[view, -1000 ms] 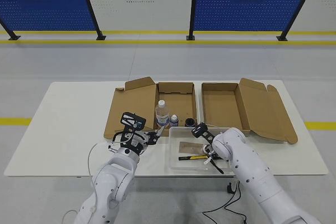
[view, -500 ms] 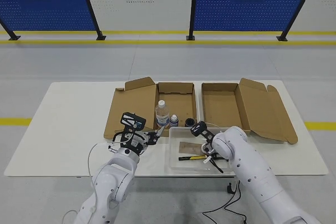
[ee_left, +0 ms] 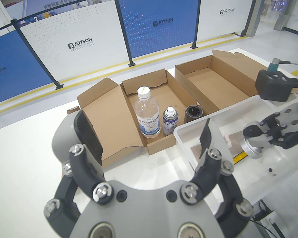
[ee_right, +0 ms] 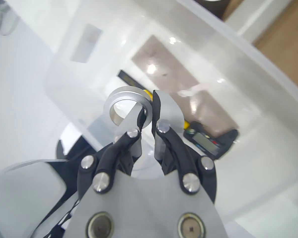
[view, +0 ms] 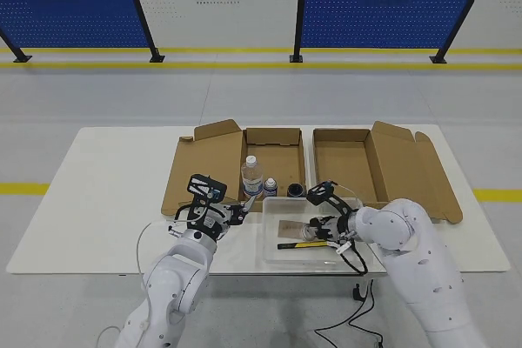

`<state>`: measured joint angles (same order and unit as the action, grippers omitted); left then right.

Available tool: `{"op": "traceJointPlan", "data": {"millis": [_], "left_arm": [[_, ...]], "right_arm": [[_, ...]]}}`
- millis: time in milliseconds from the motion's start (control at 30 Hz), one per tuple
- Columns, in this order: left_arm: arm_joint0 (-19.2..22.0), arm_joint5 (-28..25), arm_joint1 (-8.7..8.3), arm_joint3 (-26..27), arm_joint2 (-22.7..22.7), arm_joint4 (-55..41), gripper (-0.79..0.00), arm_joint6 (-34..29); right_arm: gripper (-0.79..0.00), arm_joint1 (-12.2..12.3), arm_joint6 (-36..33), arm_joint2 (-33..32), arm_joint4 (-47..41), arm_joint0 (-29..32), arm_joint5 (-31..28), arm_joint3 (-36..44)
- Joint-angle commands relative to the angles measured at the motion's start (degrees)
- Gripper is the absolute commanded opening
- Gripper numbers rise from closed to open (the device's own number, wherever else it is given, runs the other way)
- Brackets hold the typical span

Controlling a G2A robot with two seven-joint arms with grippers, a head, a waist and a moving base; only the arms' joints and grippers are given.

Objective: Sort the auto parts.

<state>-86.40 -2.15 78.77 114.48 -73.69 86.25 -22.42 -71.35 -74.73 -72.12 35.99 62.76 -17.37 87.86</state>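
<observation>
My right gripper (ee_right: 149,105) is pinched shut on a metal ring (ee_right: 126,91), held over the clear bin (view: 264,233) at lower centre of the top view. A caliper (view: 300,245) and a brown card (view: 289,228) lie in that bin, so I judge the sorting far from done. My left gripper (ee_left: 145,125) hangs wide open just left of the bin. A bottle (view: 251,177) and spray can (view: 270,186) stand in the left box (view: 278,157), a black sleeve (view: 295,189) beside them.

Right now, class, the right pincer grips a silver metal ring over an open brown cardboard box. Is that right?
No. The right pincer grips the silver metal ring over the clear plastic bin instead; the right wrist view shows it.
</observation>
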Motion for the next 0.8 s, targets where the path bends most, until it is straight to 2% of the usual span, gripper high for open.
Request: {"op": "traceJointPlan", "data": {"millis": [0,133,433,633,767], "left_arm": [[0.0,0.0,0.00,0.0,0.0,0.0,0.000,0.0],[0.0,0.0,0.00,0.0,0.0,0.0,0.000,0.0],[0.0,0.0,0.00,0.0,0.0,0.0,0.000,0.0],[0.0,0.0,0.00,0.0,0.0,0.0,0.000,0.0],[0.0,0.0,0.00,0.0,0.0,0.0,0.000,0.0]], "right_arm": [[-0.785,0.1,-1.2,-1.2,-8.5,0.0,-0.1,-1.5],[-0.785,0.3,-3.8,-2.8,-19.7,-0.7,1.6,-5.4],[-0.785,1.0,-2.1,-2.3,-21.1,-1.9,1.0,-8.2],[-0.785,1.8,6.5,-4.1,-15.2,-1.2,-0.2,-4.8],[-0.785,2.5,16.6,-5.7,-3.6,-0.1,0.0,0.5]]}}
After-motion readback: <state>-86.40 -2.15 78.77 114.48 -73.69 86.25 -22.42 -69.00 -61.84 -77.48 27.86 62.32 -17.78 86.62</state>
